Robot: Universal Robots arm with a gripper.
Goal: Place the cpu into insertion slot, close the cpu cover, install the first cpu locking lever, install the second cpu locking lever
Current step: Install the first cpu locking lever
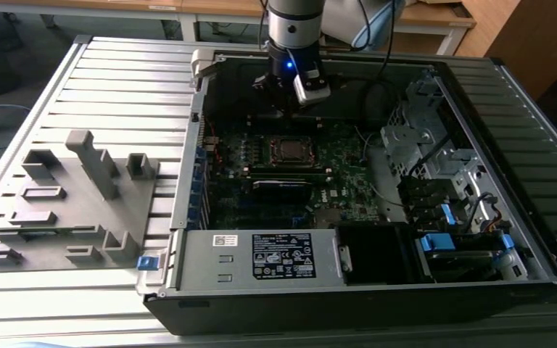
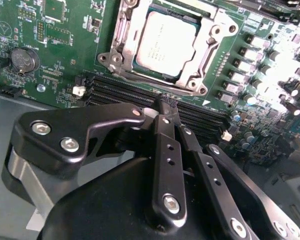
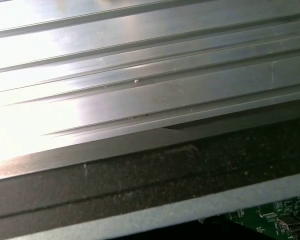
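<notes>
Cpu (image 2: 165,45) seated in slot (image 2: 121,37), cover (image 2: 215,37) down, upper centre of second wrist view. Gripper (image 2: 168,106) pinched closed, empty, over memory slots (image 2: 125,92).

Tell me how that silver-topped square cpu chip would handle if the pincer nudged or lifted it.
The flat square silver-grey cpu is thin and metal-topped, so probably stiff and slippery. Lying flat, it shouldn't roll or tip. The silvery metal cpu cover frames it, so a sideways nudge likely won't shift it.

End effector (image 2: 166,107) fingers together, above memory slots (image 2: 140,95), near cpu (image 2: 165,46) w/ cpu cover (image 2: 202,62) closed.
</notes>
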